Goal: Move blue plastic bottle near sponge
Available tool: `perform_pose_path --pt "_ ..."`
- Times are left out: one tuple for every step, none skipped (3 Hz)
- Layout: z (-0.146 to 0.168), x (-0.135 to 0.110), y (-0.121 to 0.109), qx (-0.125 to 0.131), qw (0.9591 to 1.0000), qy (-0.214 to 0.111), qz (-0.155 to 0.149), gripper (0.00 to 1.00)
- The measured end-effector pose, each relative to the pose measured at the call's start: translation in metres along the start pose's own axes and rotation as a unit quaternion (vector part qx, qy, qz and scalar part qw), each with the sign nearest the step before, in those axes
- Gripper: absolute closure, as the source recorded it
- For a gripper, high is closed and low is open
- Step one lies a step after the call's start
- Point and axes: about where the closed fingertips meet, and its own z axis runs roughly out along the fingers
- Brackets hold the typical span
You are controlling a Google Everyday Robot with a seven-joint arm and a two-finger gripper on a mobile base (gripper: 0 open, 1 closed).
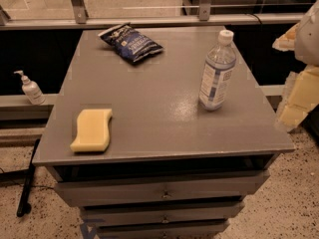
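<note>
Camera view coverage: one grey flat-topped metal drawer cabinet [149,96], seen from above and in front, with three items on its top.

1. Task item. The tall clear plastic bottle with a bluish tint, white screw cap and white-and-blue label [217,71] stands upright on the right half of the top, set in from both the right and rear edges. Standing this way, its body is exposed on all sides. I judge that this suits a side grasp from the right, where the arm is. The bottle is tall for its base, so it is likely to tip if pushed near the cap. A hold around the labelled mid-section looks safer.

2. Target. The flat pale-yellow foam sponge with wavy sides [92,129] lies flat near the front-left corner. It is well apart from the bottle, with bare cabinet top between them, so the transfer has not started.

3. Gripper. The pale robot gripper [298,91] sits at the right edge of the view, off the cabinet's right side and apart from the bottle. It is open.

4. Other items (not part of the task). A dark blue crinkled chip bag [130,42] lies at the rear of the top, left of centre and outside the straight line from bottle to sponge. A small white pump bottle [31,89] stands on a ledge to the left, off the cabinet.
</note>
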Motion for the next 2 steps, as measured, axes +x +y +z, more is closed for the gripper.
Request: perform_pose_path --pt "0.000 0.000 0.000 0.000 1.0000 0.000 0.000 0.00" --pt "0.018 0.012 -0.021 0.020 0.9995 -0.019 0.015 0.00"
